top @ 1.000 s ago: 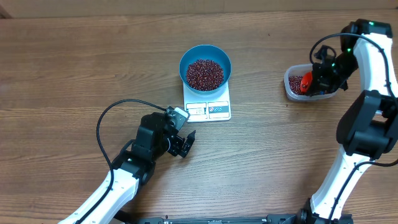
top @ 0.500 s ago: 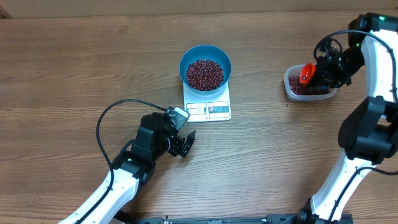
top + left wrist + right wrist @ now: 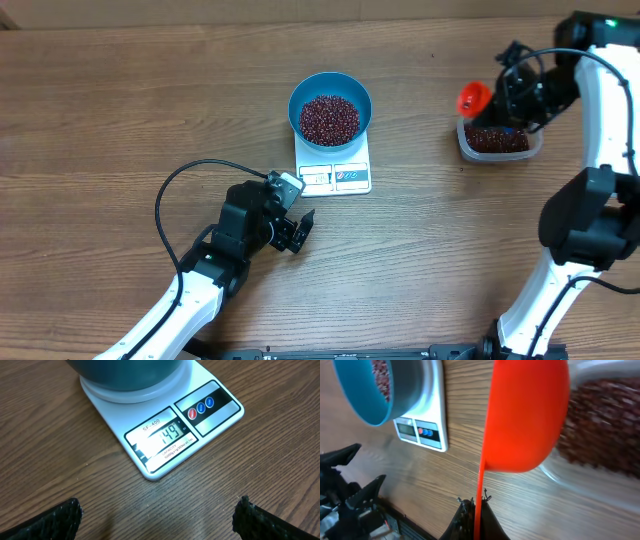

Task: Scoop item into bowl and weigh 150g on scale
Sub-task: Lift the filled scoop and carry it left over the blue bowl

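Observation:
The teal bowl [image 3: 330, 92] stands on the white scale [image 3: 334, 172], with a heap of dark red beans [image 3: 330, 118] inside. In the left wrist view the scale [image 3: 210, 407] shows 149 on its display, and the bowl [image 3: 125, 372] is at the top edge. My left gripper [image 3: 298, 232] is held open above the wood just in front of the scale, its fingers [image 3: 55, 520] wide apart with nothing between them. My right gripper [image 3: 477, 507] is shut on the thin handle of a red scoop [image 3: 525, 415]. The scoop [image 3: 473, 98] hangs above the left rim of the bean tub.
A clear plastic tub [image 3: 497, 140] of beans [image 3: 605, 425] sits at the far right of the wooden table. A black cable [image 3: 180, 190] loops beside my left arm. The right arm's white links run down the right edge.
My right gripper has lifted the red scoop out of the tub and carried it left and toward the far side. The left arm, bowl and scale have not moved.

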Tool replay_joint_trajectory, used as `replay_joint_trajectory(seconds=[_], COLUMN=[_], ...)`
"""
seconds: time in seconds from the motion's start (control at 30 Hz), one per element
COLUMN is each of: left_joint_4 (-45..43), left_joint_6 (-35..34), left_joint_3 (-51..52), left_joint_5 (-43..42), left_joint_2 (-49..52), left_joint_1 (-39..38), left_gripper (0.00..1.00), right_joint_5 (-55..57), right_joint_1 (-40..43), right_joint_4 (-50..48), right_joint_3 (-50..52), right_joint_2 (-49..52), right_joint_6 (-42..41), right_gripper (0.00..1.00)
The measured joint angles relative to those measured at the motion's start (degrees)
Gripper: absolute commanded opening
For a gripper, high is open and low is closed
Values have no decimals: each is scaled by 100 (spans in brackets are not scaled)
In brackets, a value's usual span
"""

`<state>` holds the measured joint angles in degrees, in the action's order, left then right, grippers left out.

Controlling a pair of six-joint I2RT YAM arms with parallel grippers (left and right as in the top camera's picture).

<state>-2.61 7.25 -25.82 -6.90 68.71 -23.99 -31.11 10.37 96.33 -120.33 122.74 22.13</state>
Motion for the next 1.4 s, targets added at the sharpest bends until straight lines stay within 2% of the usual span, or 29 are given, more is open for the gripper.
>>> replay_joint_trajectory(seconds=[0.4, 0.73, 0.93, 1.17, 1.4], left_joint_4=[0, 0, 0, -2, -2], left_joint_6=[-2, 0, 0, 0, 0], left_joint_3=[0, 0, 0, 0, 0], left_joint_5=[0, 0, 0, 0, 0], left_joint_2=[0, 0, 0, 0, 0], left_joint_1=[0, 0, 0, 0, 0], left_gripper=[99, 100, 100, 100, 100], right_joint_5=[-214, -221, -221, 321, 1327], right_joint_1=[-1016, -1589, -2070, -2634, -3171], right_joint_4=[-232, -267, -601, -1049, -1305], right_joint_3=[-26, -737, -782, -782, -782], right_joint_2=[0, 0, 0, 0, 0], right_joint_6=[-66, -223, -275, -610, -997], right_gripper=[4, 4, 4, 4, 4])
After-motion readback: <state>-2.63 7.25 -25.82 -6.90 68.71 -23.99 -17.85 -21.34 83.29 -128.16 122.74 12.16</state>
